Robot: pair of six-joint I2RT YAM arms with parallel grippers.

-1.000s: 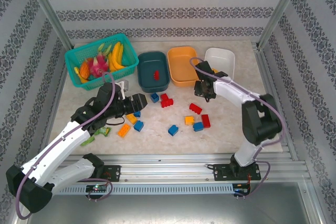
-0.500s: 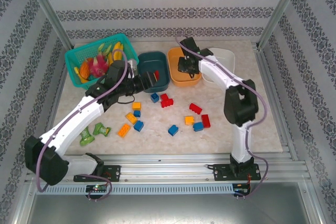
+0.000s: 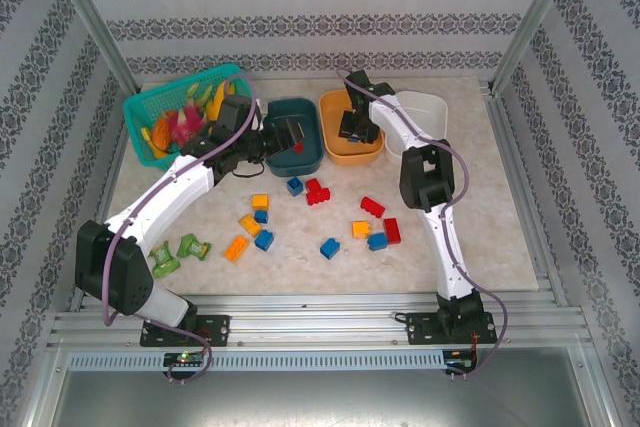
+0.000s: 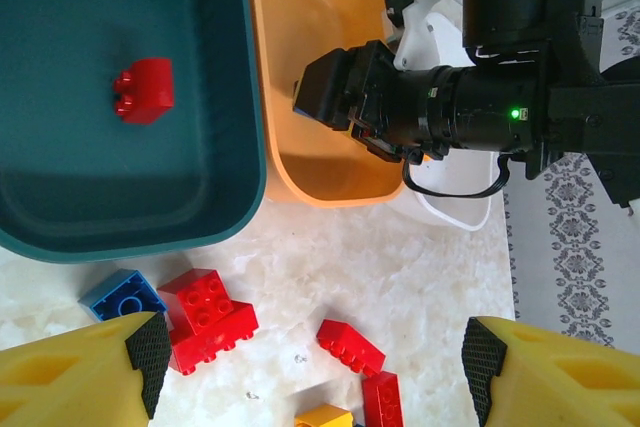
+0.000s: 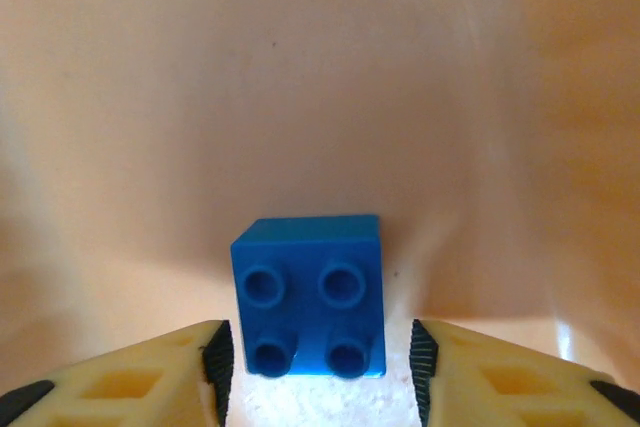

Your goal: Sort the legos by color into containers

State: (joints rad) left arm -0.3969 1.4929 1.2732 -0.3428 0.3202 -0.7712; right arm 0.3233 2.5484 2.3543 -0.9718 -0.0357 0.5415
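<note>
Inside orange tub [image 5: 300, 87], blue lego [image 5: 310, 292]; studs showing.

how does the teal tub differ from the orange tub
The teal tub is dark and holds a red brick; the orange tub is bright and holds a blue brick. The right hand straddles the blue brick inside the orange tub; the teal tub's brick lies alone. Both are smooth, rounded tubs.

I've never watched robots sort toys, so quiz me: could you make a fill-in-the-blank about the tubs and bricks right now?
The lone brick in the dark teal tub is ___.
The four-stud brick between the right jaws is ___.
Those jaws hang over the middle tub, whose colour is ___.
Missing words: red; blue; orange.
</note>
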